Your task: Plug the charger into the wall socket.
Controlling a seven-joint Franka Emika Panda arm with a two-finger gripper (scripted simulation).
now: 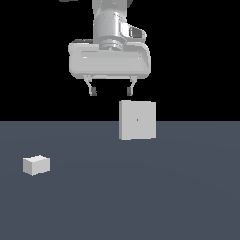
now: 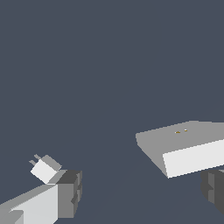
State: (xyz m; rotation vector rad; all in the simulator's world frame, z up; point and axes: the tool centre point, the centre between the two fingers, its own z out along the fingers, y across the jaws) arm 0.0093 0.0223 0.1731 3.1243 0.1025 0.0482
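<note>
The charger (image 1: 36, 165) is a small white block lying on the grey floor at the exterior view's left. In the wrist view the charger (image 2: 45, 168) shows two short prongs on one end. The wall socket (image 1: 137, 120) is an upright square white plate with two tiny holes at its centre, right of middle in the exterior view; it also shows in the wrist view (image 2: 183, 146). My gripper (image 1: 111, 89) hangs high above the floor, open and empty, above and slightly to the exterior view's left of the socket, far from the charger. Both fingertips show in the wrist view.
A flat grey floor (image 1: 140, 197) carries both objects. The background behind is black. Nothing else stands on the floor.
</note>
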